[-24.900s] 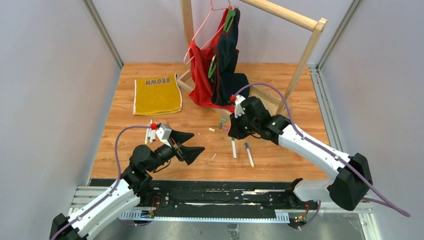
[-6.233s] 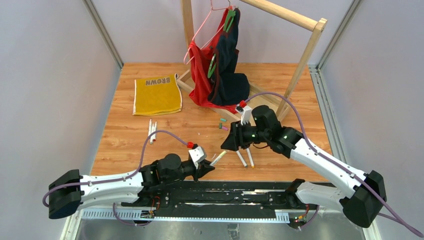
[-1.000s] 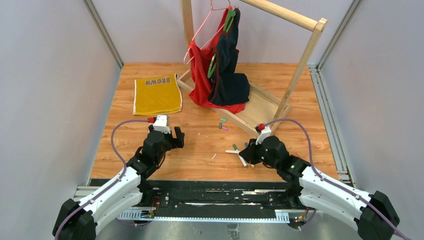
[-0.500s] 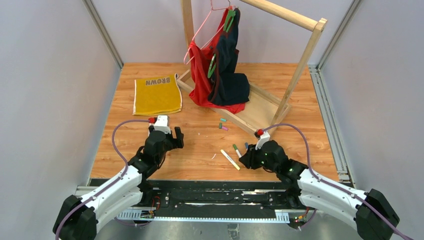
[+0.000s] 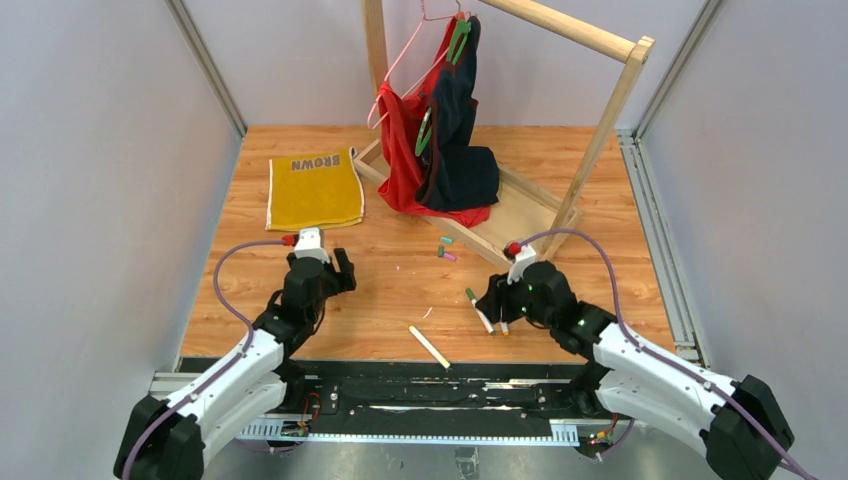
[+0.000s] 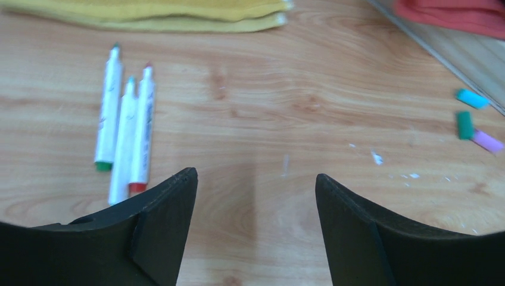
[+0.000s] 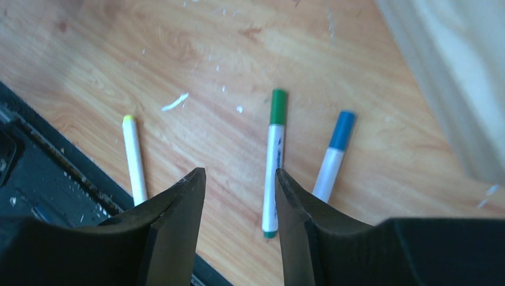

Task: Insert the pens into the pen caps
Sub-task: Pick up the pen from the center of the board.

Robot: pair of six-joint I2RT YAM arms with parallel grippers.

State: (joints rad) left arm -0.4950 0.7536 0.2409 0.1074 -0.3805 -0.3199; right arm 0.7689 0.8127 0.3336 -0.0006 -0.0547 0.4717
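Three uncapped white pens [image 6: 122,143] lie side by side left of my left gripper [image 6: 256,179], which is open and empty; in the top view my left gripper [image 5: 338,272] hides them. Three loose caps, teal [image 6: 473,99], green [image 6: 464,125] and purple [image 6: 488,142], lie far right; they also show in the top view [image 5: 444,250]. My right gripper [image 7: 239,173] is open and empty, low over the table. A green-capped pen [image 7: 274,167] lies by its right finger, a blue-capped pen [image 7: 333,156] further right, a yellow-ended pen [image 7: 134,158] to the left near the table edge [image 5: 428,346].
A folded yellow cloth [image 5: 314,190] lies at the back left. A wooden clothes rack [image 5: 520,215] with red and dark garments on hangers [image 5: 440,130] stands at the back. A small white scrap [image 5: 426,312] lies mid-table. The black rail [image 5: 430,385] runs along the near edge.
The yellow-ended pen has slid toward the near table edge. My right gripper has moved slightly back over the green and blue pens. My left gripper has shifted a little left.
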